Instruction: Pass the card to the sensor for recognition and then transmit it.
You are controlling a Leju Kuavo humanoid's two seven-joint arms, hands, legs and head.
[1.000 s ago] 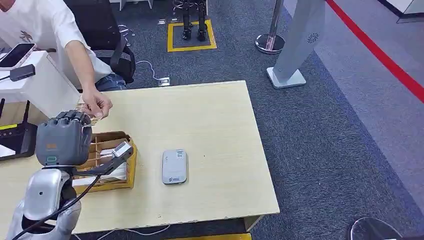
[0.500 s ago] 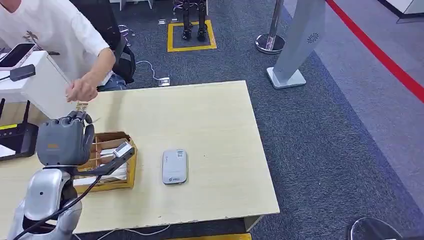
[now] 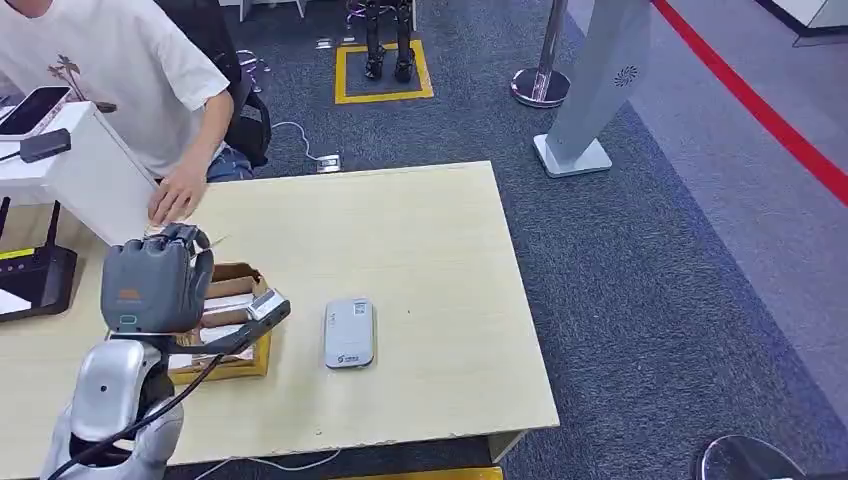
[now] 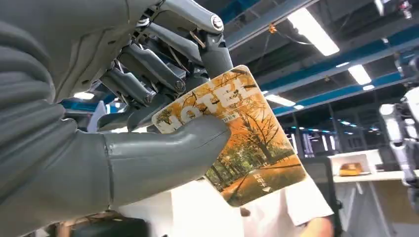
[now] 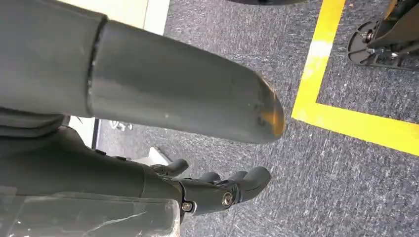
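Left robot hand (image 3: 150,285) above box (image 3: 235,345)

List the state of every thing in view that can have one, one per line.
Card: held up off the table, pinched by the thumb and fingers.
Left robot hand: raised over the box, gripping the card.
Right robot hand: hanging over the carpet, holding nothing, fingers apart.
Box: open-topped, on the table.
Sensor: flat on the table, nothing on it.

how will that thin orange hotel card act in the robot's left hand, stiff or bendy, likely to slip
The thin orange printed hotel card looks flat and unbent, so probably stiff. It seems light, being so thin. The left hand pinches one side edge under the thick grey thumb, and the face looks glossy, so it may pivot or slip.
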